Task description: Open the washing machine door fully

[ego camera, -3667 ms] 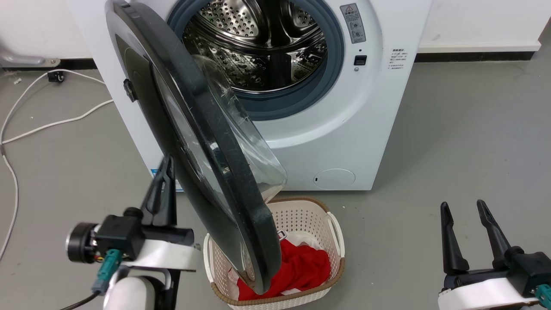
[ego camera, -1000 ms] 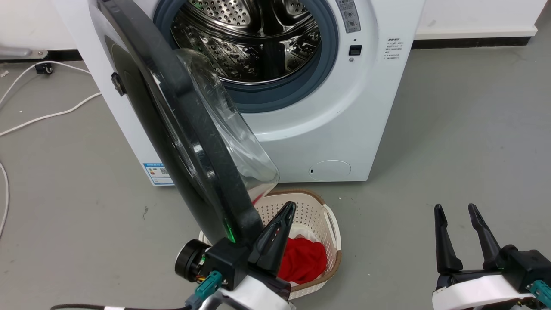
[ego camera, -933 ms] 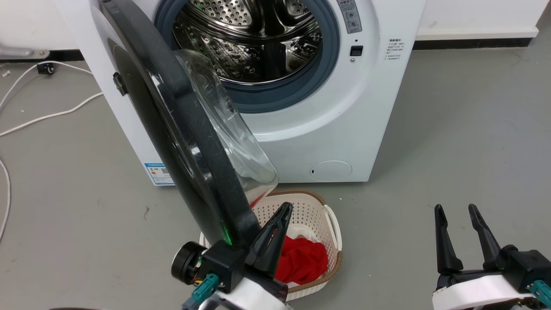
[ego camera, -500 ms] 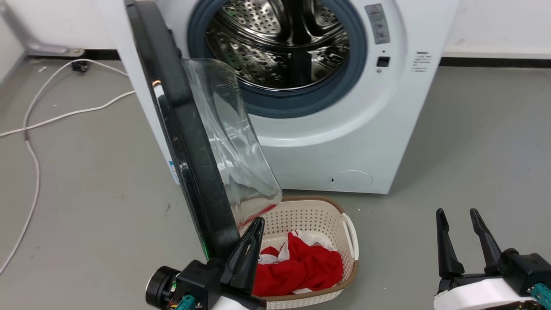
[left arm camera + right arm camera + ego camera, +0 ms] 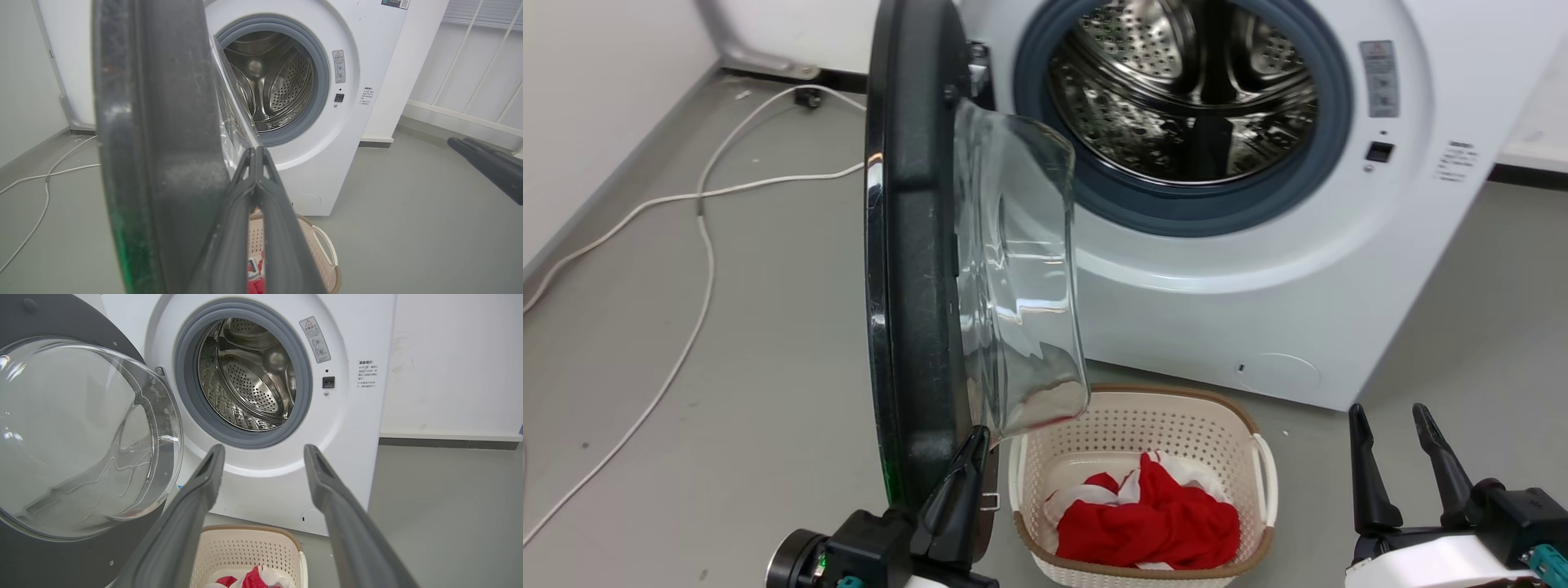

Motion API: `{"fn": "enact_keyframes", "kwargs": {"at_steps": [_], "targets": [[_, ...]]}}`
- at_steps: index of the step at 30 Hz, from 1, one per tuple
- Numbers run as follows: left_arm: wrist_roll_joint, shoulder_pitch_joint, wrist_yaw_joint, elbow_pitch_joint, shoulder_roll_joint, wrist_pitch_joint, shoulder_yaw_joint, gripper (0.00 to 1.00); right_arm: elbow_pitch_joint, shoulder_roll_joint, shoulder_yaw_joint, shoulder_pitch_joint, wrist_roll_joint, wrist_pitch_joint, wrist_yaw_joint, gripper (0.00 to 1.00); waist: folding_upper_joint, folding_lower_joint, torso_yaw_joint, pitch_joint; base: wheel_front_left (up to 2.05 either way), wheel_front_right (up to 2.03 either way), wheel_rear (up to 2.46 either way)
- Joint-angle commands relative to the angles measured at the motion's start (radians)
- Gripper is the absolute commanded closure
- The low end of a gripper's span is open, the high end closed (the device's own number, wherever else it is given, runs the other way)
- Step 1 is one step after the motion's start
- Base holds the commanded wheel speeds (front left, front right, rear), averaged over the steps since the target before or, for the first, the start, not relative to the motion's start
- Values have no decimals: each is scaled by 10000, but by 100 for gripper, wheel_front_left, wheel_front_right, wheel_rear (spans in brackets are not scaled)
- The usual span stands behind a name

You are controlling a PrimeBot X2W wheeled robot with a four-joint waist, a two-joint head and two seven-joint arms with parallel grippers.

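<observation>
One washing machine (image 5: pixel 1258 310), ahead of both grippers. One washing machine door (image 5: pixel 915 286), immediately left of the left gripper (image 5: pixel 974 445). One cream basket (image 5: pixel 1127 400), between the left gripper and the right gripper (image 5: pixel 1387 416), holding one red-and-white cloth heap (image 5: pixel 1152 523). Two grippers, two fingers each. Two white cable strands (image 5: pixel 698 245), far left of the left gripper.

In the head view the washing machine door (image 5: pixel 915 269), edge-on, has its top cut off by the frame and its outer face hidden, it screens the left front of the washing machine (image 5: pixel 1258 278), the grey warning label (image 5: pixel 1379 77) is too small to read, and the left gripper (image 5: pixel 974 438) shows both fingers, closed together.
</observation>
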Motion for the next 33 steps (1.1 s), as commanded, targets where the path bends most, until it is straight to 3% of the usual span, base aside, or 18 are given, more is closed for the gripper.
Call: {"fn": "enact_keyframes", "kwargs": {"at_steps": [1, 14, 28, 33], "targets": [[-22, 141, 108, -1, 89, 43, 126, 100, 0, 14, 9, 59, 6, -17, -7, 0, 0, 0, 335, -40, 0, 0, 0], [-183, 109, 558, 237, 531, -103, 1014, 100, 72, 13, 75, -46, 120, -18, -5, 0, 0, 0, 1092, 5, 0, 0, 0], [-946, -887, 952, 1519, 1001, -799, 2802, 100, 12, 13, 37, -287, -19, 65, -5, 0, 0, 0, 769, 445, 0, 0, 0], [-1374, -1438, 944, 2152, 1407, -1010, 3640, 100, -73, 13, 12, -376, -108, 170, -5, 0, 0, 0, 643, 719, 0, 0, 0]]}}
